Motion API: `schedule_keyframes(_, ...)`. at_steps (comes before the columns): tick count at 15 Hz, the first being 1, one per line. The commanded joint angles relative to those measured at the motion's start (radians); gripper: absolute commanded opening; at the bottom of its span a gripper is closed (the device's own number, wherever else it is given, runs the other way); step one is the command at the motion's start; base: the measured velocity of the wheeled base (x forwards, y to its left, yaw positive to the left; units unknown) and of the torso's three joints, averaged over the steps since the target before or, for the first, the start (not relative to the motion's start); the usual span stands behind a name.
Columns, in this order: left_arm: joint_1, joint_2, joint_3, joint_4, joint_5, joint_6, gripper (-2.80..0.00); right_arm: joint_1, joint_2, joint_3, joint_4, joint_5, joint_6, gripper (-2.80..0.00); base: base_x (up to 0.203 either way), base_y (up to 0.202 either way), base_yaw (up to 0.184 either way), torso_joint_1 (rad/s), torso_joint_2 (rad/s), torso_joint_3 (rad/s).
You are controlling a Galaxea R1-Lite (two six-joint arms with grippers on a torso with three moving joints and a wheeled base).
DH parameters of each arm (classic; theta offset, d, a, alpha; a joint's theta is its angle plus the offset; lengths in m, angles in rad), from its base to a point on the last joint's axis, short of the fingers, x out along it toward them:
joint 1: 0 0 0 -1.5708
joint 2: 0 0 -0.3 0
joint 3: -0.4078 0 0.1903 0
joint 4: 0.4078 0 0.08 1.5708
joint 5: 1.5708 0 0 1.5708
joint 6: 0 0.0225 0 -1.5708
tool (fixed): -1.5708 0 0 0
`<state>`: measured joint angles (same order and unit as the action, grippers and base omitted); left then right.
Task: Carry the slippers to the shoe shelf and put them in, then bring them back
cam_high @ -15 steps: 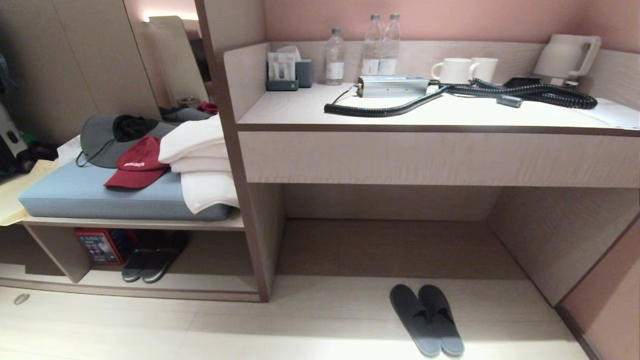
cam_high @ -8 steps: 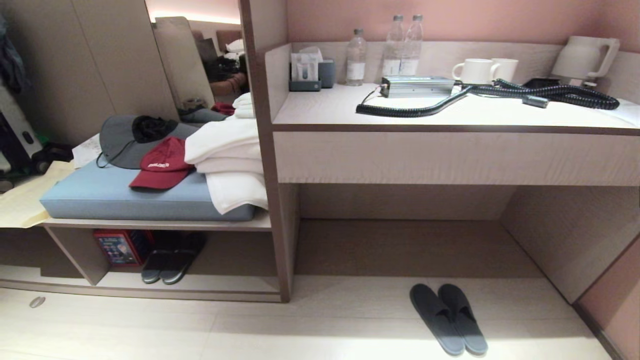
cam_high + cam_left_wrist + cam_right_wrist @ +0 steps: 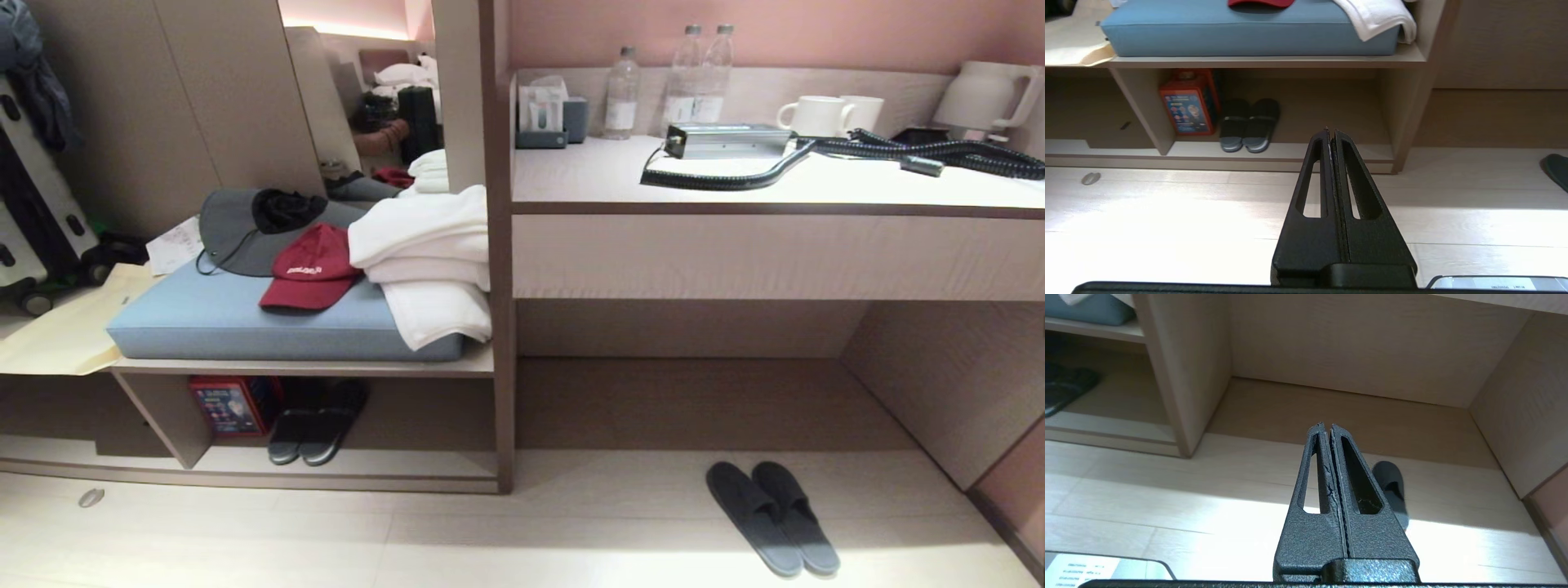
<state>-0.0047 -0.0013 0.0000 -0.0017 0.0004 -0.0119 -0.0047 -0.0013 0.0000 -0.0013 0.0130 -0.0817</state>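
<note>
soft grey-blue backless slippers (image 3: 772, 518) on floor, ahead-right | right end effector (image 3: 1327, 426) nearer, clenched empty | left end effector (image 3: 1330, 131) clenched empty

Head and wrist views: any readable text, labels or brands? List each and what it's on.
Nothing can be read for certain.
Red cap: white lettering on the front, too blurred to read.
Red box in the shoe shelf: printed label, too small.
Water bottles: labels, illegible.
White sticker at the right wrist view's edge: print too small.
</note>
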Motion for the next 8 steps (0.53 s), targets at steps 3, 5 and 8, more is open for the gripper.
schedule_keyframes(3, 0.000, 0.001, 0.002, 0.000, 0.001, 0.000, -2.80, 0.000, -0.002, 0.000, 0.000, 0.001, -0.001, -2.80, 0.000, 0.194, -0.001, 0.001, 0.00, 0.003)
schedule_keyframes(5, 0.000, 0.001, 0.002, 0.000, 0.000, 0.000, -2.80, 0.000, -0.002, 0.000, 0.000, -0.001, -0.001, -2.80, 0.000, 0.198, 0.000, 0.001, 0.00, -0.001)
schedule_keyframes(8, 0.000, 0.001, 0.002, 0.000, 0.000, 0.000, -2.80, 0.000, -0.002, 0.000, 0.000, -0.001, -0.001, -2.80, 0.000, 0.196, -0.003, 0.003, 0.00, 0.003)
